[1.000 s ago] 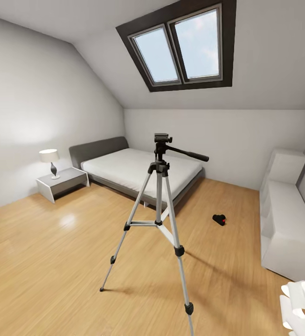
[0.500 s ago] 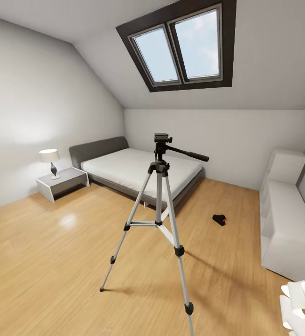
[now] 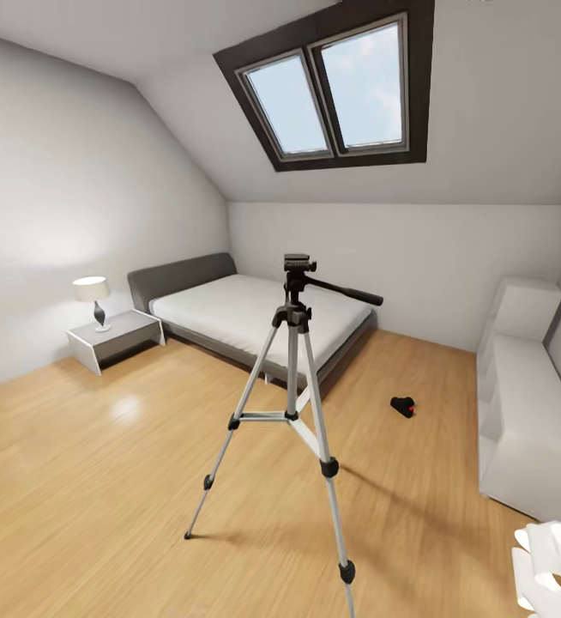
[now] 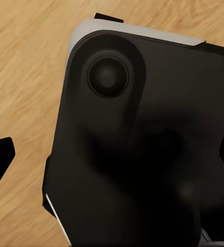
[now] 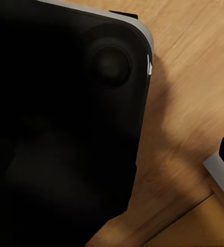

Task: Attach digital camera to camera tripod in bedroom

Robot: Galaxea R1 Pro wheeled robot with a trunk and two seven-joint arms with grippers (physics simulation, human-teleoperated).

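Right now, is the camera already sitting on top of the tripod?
No, the camera lies on the wood floor beside the bed, apart from the tripod, whose head is bare.

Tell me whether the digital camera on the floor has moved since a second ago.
No. The digital camera keeps its spot on the floor relative to the bed and camera tripod; the whole picture shifted slightly, so the head camera moved.
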